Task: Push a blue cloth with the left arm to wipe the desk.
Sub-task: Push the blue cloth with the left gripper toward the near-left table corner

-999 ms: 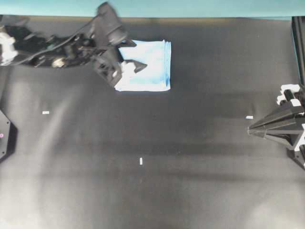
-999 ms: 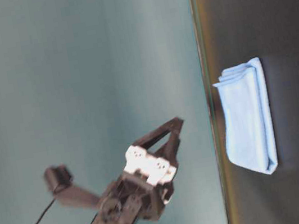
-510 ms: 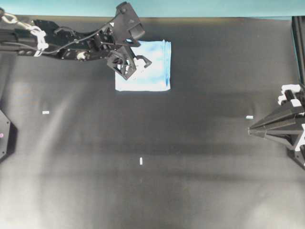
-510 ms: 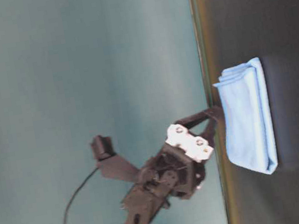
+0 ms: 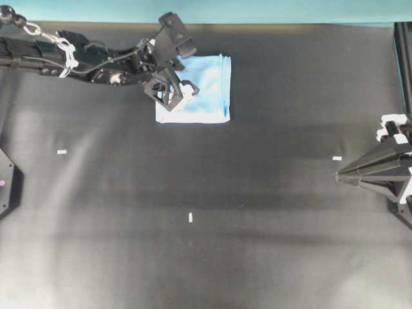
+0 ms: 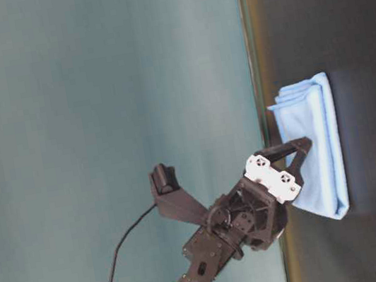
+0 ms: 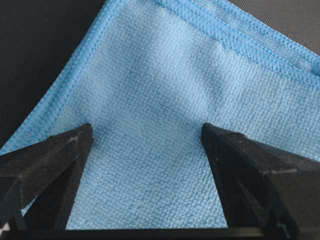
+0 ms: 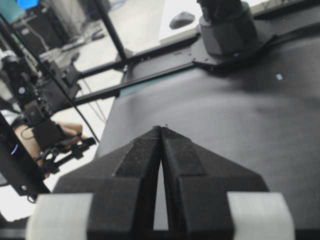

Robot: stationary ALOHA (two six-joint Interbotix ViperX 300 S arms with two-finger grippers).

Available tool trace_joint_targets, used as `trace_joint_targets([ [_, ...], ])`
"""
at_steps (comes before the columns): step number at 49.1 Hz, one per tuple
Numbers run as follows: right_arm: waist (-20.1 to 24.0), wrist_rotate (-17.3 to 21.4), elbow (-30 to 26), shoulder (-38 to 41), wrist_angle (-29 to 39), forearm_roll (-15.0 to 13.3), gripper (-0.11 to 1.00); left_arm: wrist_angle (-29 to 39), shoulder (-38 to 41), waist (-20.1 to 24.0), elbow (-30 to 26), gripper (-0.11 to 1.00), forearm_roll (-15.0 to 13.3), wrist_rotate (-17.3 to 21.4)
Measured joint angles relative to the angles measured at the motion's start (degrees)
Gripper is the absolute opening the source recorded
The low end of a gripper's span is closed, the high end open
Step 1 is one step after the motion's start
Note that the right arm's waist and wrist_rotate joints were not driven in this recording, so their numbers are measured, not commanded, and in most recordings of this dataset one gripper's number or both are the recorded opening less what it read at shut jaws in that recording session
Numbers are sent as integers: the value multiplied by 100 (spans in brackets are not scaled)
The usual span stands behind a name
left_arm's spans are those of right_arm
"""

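Claw of the left arm [image 5: 182,91], jaws spread wide and gripping nothing, set over the near-left part of the blue cloth [image 5: 199,93]; in the left wrist view both fingertips [image 7: 60,150] rest against or just above the weave, with fabric filling the gap between them. Seen from table level, the claw [image 6: 298,156] meets the cloth's upper face, though firm contact cannot be confirmed. The cloth lies folded near the far edge of the desk [image 5: 257,212], close to the teal strip, its layered edges turned away from the arm; most of it extends rightward from the claw, so a push that way would likely carry it across open desk. The right claw [image 5: 341,174], shut to a point, is parked well apart at the right side. Compared with a second ago, the left claw has descended from above the desk edge onto the cloth; the cloth itself has not shifted.
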Motion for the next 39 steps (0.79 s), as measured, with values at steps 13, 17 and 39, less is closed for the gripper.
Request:
trace_joint_targets([
  [13, 0, 0, 0, -44, 0, 0, -1, -264, -97, -53, 352, 86, -9, 0],
  [17, -9, 0, 0, -44, -9, 0, -1, -404, -167, -123, 519, 86, 0, 0],
  [39, 0, 0, 0, -62, 0, 0, -1, -606, -993, -1037, 1564, 86, 0, -9],
])
